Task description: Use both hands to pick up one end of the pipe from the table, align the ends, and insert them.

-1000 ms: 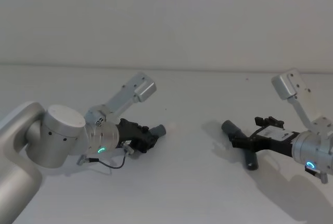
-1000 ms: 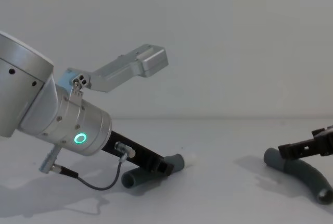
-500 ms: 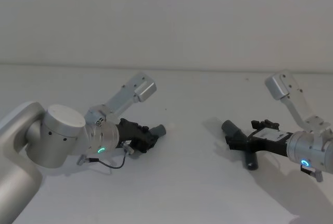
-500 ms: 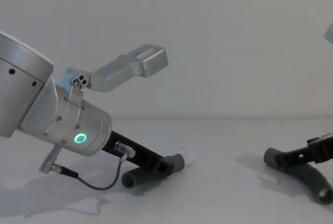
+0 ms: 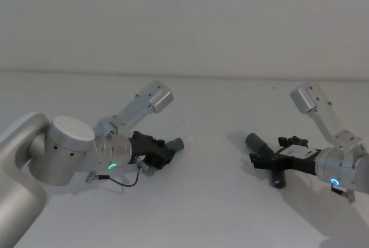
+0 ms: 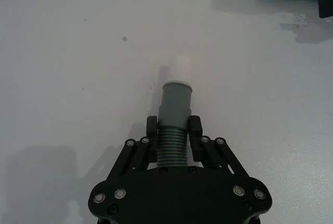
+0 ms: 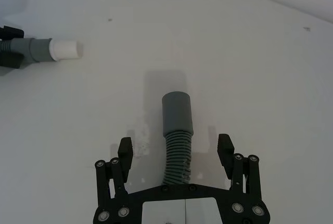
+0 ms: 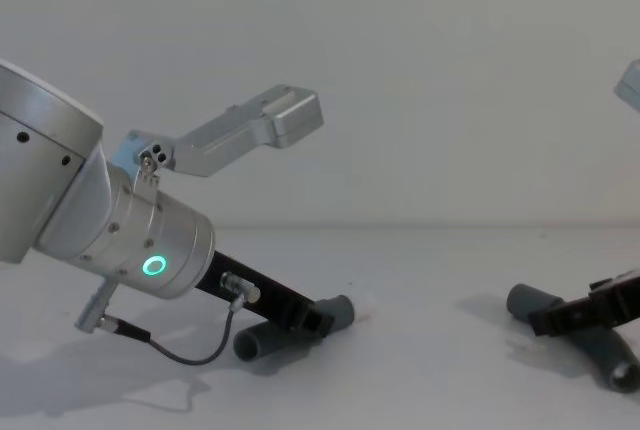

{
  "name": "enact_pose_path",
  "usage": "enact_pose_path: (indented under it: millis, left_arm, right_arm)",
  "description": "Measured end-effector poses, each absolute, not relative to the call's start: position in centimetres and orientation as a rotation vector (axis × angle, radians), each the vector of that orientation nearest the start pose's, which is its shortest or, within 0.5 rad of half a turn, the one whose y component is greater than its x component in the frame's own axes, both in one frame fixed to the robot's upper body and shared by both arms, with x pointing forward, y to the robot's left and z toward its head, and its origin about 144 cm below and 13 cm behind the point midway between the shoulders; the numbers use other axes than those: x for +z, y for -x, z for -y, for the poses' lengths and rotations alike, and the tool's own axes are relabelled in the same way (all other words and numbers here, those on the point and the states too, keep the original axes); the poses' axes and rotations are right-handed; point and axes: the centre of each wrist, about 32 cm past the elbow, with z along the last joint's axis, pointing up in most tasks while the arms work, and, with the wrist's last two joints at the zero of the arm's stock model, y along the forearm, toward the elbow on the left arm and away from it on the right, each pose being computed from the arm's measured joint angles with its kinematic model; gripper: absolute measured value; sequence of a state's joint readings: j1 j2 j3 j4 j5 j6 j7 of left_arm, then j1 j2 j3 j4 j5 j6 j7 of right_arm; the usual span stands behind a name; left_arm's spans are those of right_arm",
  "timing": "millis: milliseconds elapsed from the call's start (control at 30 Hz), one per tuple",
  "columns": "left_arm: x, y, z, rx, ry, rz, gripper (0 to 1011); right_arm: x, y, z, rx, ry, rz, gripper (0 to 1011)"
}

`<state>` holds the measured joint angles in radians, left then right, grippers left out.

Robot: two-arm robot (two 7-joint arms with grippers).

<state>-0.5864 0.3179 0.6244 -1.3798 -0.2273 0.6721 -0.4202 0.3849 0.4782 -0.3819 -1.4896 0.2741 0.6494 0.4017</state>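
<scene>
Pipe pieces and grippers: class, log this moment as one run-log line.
left gripper: jaws shut on short piece | right gripper: jaws open astride long piece on table | pieces: apart, not joined

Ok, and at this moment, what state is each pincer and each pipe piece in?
Left pincer: shut on the shorter pipe piece, just behind its cuff.
Right pincer: open, fingers either side of the longer pipe piece, not touching it.
Shorter pipe piece: gripped, white tip bare, not joined to the other.
Longer pipe piece: lying on the table, not gripped.
</scene>
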Motion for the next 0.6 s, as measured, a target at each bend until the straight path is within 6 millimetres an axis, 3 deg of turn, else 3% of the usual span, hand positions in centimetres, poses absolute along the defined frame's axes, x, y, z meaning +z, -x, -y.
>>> enact_pose_path:
  millis: [600]
  left_arm:
    - [124.62, -56.93, -16.38, 0.754, -0.618, -0.121, 342]
  right_arm:
    - [122.67, -54.22, 26.96, -0.943, 0.604, -0.228, 1001]
